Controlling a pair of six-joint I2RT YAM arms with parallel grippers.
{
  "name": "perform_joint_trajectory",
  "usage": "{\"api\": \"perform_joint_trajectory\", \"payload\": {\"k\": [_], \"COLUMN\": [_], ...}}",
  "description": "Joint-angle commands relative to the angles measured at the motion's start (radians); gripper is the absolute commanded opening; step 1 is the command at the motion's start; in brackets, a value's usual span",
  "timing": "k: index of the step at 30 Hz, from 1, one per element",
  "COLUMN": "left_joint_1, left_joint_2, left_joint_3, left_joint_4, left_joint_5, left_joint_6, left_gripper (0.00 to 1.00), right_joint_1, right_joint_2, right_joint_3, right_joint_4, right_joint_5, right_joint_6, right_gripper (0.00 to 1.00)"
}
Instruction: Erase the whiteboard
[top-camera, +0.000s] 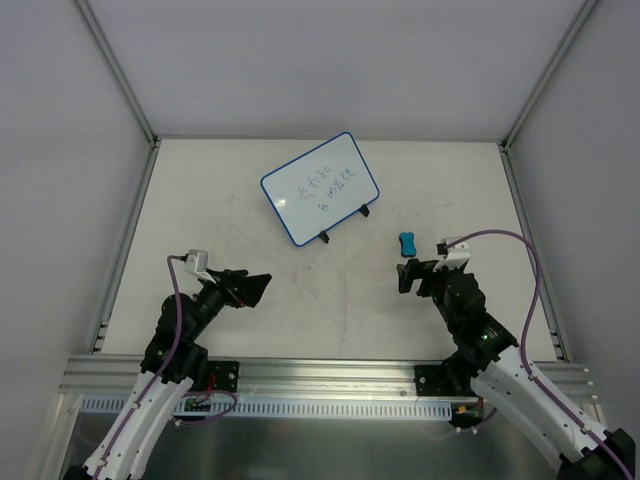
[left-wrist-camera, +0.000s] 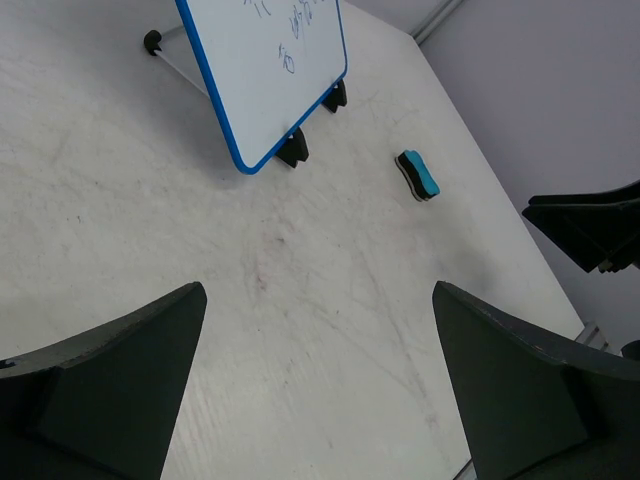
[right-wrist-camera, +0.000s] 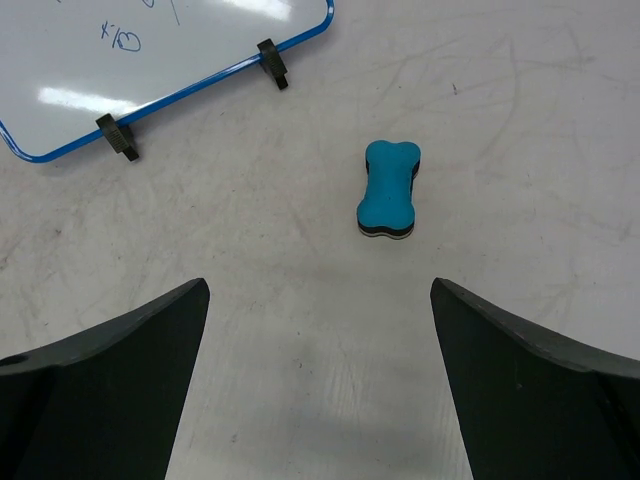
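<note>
The whiteboard (top-camera: 320, 188) is standing on the far middle of the worktop (top-camera: 200, 230). It is leaning back on two small black clip feet (right-wrist-camera: 118, 136) that are gripping its lower blue rim. From above it is sitting skewed, with its right end turned farther from the arms than its left. Faint handwritten marks (top-camera: 330, 185) are showing across its white face.

A small blue bone-shaped eraser (top-camera: 407, 244) is lying flat on the worktop, to the right of the board and nearer the arms, apart from the board and its feet.

The left tool (top-camera: 255, 288) is hanging over the near left part of the worktop, well apart from the board, its two dark fingers spread wide and holding nothing. The right tool (top-camera: 408, 275) is hanging over the near right part, just short of the eraser and pointing toward it. Its fingers are likewise spread wide and are gripping nothing; in its wrist view the eraser is lying ahead of the gap between them, not touched by either finger.
</note>
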Motion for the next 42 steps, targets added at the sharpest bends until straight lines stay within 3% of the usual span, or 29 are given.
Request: {"api": "perform_joint_trajectory", "payload": {"k": [1,12,17,22,27,31,33,36,41,42], "left_joint_1": [0.005,0.003,0.005,0.005,0.005,0.018,0.081,0.257,0.399,0.413], "left_joint_2": [-0.128,-0.091,0.011,0.206,0.499,0.766,0.826,0.915,1.096,1.137], "left_joint_3": [-0.111,-0.094,-0.057,0.113,0.412,0.657,0.784,0.897,1.059,1.12], "left_joint_4": [0.051,0.052,0.052,0.048,-0.014,-0.103,-0.153,-0.153,-0.155,-0.155], "left_joint_5": [0.01,-0.012,-0.015,0.045,0.137,0.223,0.293,0.507,0.773,0.883], "left_joint_6": [-0.012,-0.015,0.003,0.066,0.247,0.312,0.329,0.295,0.304,0.301], "left_gripper": [0.99,0.99,0.99,0.99,0.99,0.99,0.99,0.99,0.99,0.99], "right_joint_1": [-0.002,-0.002,-0.002,-0.002,-0.002,-0.003,-0.002,-0.002,-0.002,-0.002], "right_joint_2": [-0.013,0.048,0.059,0.036,0.036,0.036,0.039,0.042,0.04,0.042], "right_joint_3": [0.013,0.043,0.052,0.042,0.04,0.04,0.04,0.04,0.039,0.039], "right_joint_4": [0.034,0.022,0.008,0.008,0.008,0.01,0.011,0.013,0.017,0.019], "right_joint_5": [0.048,0.068,0.094,0.087,0.08,0.076,0.073,0.067,0.062,0.059], "right_joint_6": [0.003,0.017,0.026,0.023,0.02,0.02,0.019,0.016,0.014,0.016], "right_gripper": [0.99,0.99,0.99,0.99,0.99,0.99,0.99,0.99,0.99,0.99]}}
